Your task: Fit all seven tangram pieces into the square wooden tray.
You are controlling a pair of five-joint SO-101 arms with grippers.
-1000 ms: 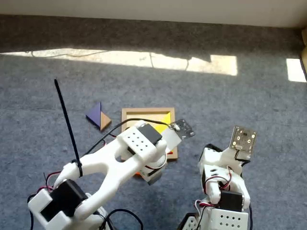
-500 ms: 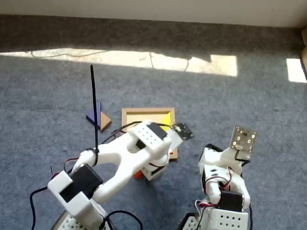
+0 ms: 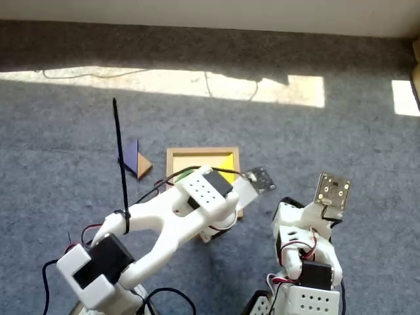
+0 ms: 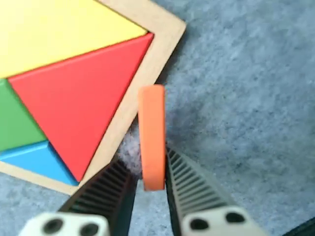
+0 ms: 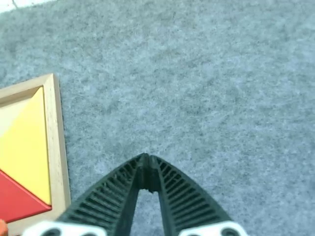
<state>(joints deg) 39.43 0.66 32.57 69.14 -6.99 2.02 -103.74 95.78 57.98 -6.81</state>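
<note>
My left gripper (image 4: 150, 172) is shut on an orange piece (image 4: 151, 128), held on edge over the carpet just outside the middle of the near side of the square wooden tray (image 4: 165, 44). In the tray lie a yellow triangle (image 4: 64, 29), a red triangle (image 4: 78, 98), a green piece (image 4: 15, 123) and a blue piece (image 4: 39, 157). In the high view the left arm (image 3: 197, 197) covers most of the tray (image 3: 197, 152). A purple triangle (image 3: 129, 155) and a tan triangle (image 3: 143, 165) lie together on the carpet left of the tray. My right gripper (image 5: 146, 172) is shut and holds nothing, over bare carpet beside the tray (image 5: 59, 147).
Grey carpet surrounds the tray. A sunlit strip (image 3: 197, 82) crosses the far side. A black strap (image 3: 120, 151) sticks up from the left arm. The right arm (image 3: 302, 249) stands folded at the lower right.
The left arm has moved a little toward the far side over the tray's near edge, and the orange piece seen below the tray is now hidden under it. The right arm has not moved.
</note>
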